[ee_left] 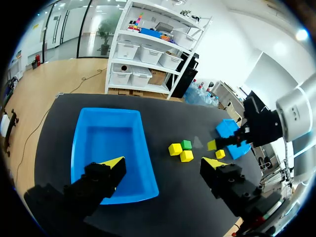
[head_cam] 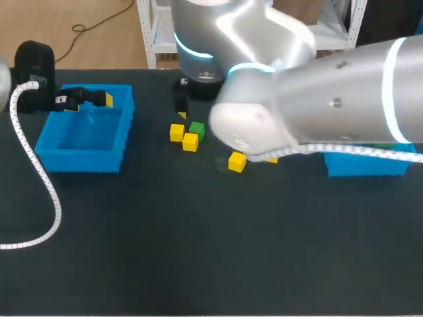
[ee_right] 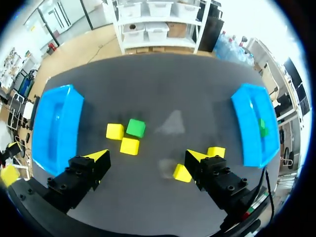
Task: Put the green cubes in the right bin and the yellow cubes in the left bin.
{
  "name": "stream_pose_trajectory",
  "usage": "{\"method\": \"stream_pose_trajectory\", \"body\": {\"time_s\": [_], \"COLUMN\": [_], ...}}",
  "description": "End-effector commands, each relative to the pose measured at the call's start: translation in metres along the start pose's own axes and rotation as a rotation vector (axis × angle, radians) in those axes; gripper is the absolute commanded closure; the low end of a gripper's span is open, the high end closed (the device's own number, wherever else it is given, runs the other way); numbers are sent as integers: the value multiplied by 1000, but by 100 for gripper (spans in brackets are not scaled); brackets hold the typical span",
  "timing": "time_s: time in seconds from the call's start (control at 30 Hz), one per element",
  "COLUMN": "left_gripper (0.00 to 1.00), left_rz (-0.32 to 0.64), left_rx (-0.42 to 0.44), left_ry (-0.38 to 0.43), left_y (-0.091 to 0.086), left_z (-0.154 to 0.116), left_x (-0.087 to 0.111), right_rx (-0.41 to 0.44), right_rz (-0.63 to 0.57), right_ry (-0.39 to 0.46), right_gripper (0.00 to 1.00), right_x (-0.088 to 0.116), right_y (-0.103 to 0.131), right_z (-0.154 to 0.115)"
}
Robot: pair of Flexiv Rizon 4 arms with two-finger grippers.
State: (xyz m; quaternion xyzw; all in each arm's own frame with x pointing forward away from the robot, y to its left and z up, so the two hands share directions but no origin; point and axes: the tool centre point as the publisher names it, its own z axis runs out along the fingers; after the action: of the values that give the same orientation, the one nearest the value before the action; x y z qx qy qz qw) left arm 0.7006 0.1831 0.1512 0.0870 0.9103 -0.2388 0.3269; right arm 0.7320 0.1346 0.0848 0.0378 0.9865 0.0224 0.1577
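My right fingers [ee_right: 98, 158] hang released above the counter [ee_right: 163, 89]; the green cube [ee_right: 136, 128] sits ahead, tight beside two yellow cubes [ee_right: 115, 131]; I'd descend straight, straddling only green, then carry it to the right bin [ee_right: 244, 123]; left fingers [ee_left: 112, 165] released, empty, over the left bin [ee_left: 108, 143].

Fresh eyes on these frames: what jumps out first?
The right arm fills the head view's upper right, hiding much of the right bin. Mid-table, a green cube sits bunched with two yellow cubes, two more yellow ones lying nearer the right bin. The left tool hangs open at the empty left bin's far rim.
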Motion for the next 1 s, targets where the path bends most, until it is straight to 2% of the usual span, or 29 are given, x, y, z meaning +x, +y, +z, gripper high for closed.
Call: {"method": "stream_pose_trajectory", "body": {"time_s": [0.03,0.3,0.43,0.6,1.0], "left_gripper": [0,0,0,0,0], "left_rz": [2,2,2,2,2], "left_rx": [9,9,9,9,9], "left_ry": [-7,-7,-7,-7,-7], "left_y": [2,2,2,2,2], "left_z": [0,0,0,0,0], "left_x": [1,1,1,1,1], "right_rx": [16,-3,-49,-95,-95], "right_rz": [-6,-23,-39,-33,-33], "right_ry": [71,81,68,3,3], "right_gripper": [0,0,0,0,0], "right_x": [-5,-9,-11,-13,-13], "right_y": [13,14,15,14,14], "right_z": [15,23,22,12,12]}}
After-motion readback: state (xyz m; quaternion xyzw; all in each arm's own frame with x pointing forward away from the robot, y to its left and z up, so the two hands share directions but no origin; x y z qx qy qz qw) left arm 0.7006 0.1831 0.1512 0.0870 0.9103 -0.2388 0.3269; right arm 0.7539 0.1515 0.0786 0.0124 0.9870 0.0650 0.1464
